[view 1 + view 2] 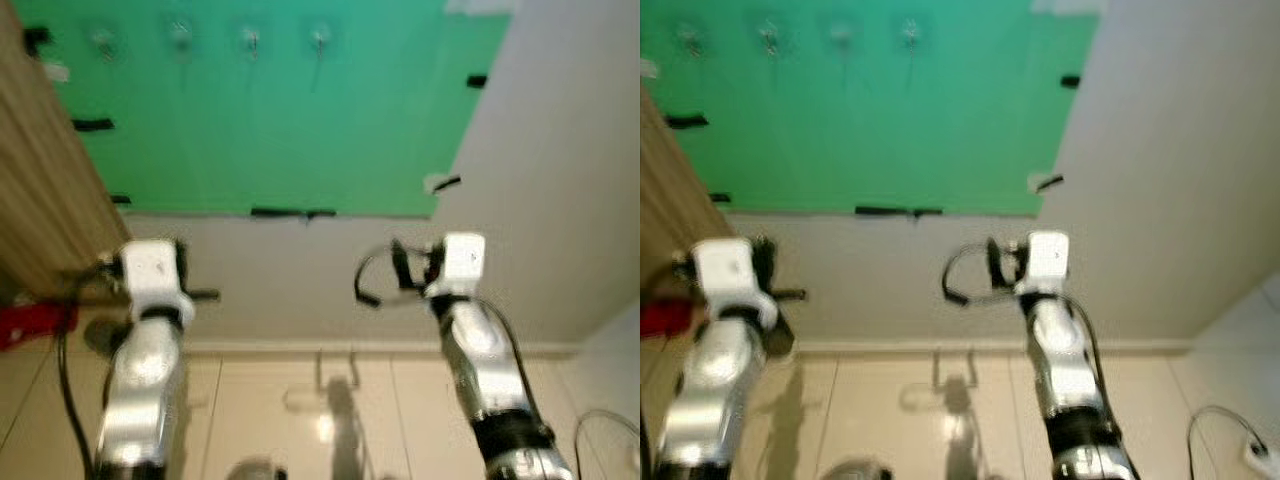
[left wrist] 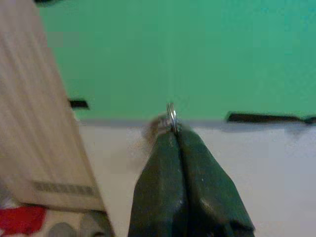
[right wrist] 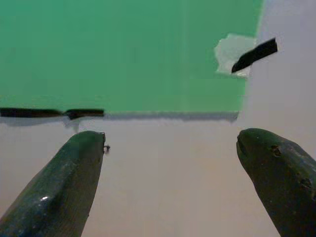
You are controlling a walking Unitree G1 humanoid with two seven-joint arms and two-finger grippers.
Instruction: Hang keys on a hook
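**Both arms raised before a green wall panel; key ring held in the left pincer**

Nearest the camera, the two silver arms rise from the lower edge of the head views above a glossy pale tiled floor (image 1: pixel 300 420). In the left wrist view the left pincer (image 2: pixel 176 132) is clenched, its two black fingers pressed together on a small silver metal key ring (image 2: pixel 171 114) that stands up from their tips; any keys below the ring are hidden. In the right wrist view the right pincer (image 3: pixel 170 143) is released, its two black fingers (image 3: pixel 64 182) set well apart with nothing between them.

Beyond the arms stands a plain white wall (image 1: pixel 560 200). At the left edge a light wooden panel (image 1: pixel 40 210) leans into view, with a blurred red object (image 1: pixel 35 322) near its foot.

Farthest up, a large green sheet (image 1: pixel 280 120) is fixed to the wall with strips of black tape (image 1: pixel 292 213). Along its upper part runs a row of four small clear adhesive hooks (image 1: pixel 251 40), well apart from the key ring.
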